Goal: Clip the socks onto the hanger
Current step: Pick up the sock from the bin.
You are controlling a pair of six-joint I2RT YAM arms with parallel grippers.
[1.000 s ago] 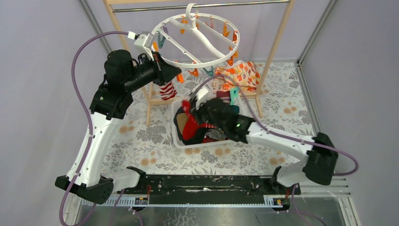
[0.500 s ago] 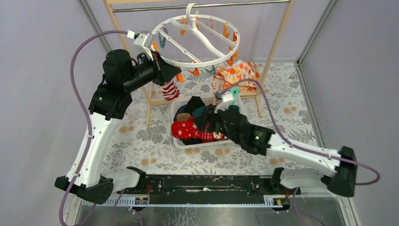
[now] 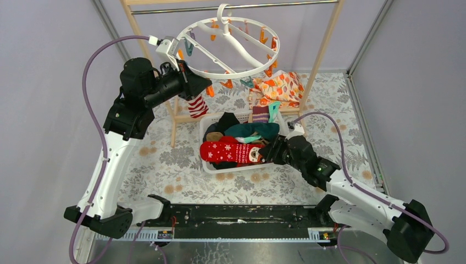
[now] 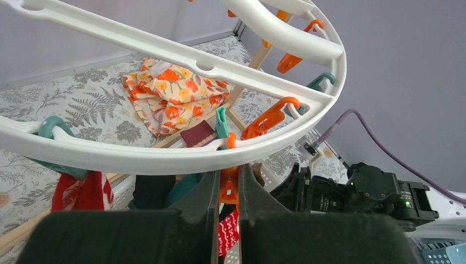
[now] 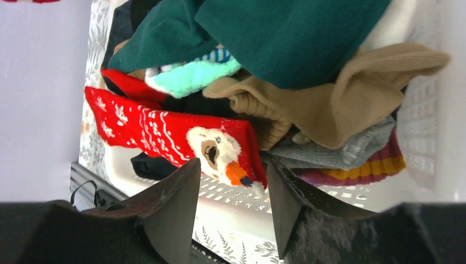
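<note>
Right wrist: right gripper (image 5: 232,169) gapes by knitted sock (image 5: 167,132) (left gripper (image 4: 229,172) seemingly clamps clip (image 4: 227,192)).

The hanger (image 4: 137,159) is plain white, its clips (image 4: 269,118) orange and teal. In the white basket (image 5: 426,154) — a red sock (image 5: 165,135) with white snowflakes and a bear face, a dark teal sock (image 5: 286,38), a tan sock (image 5: 340,104), a mint sock (image 5: 189,77). The cloth (image 3: 280,87) — orange flower-print.

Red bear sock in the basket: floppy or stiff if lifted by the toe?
Probably floppy: the red sock lies limp, following the lumps beneath. Likely light: thin knit. It may drag the tan sock, which it touches.
</note>
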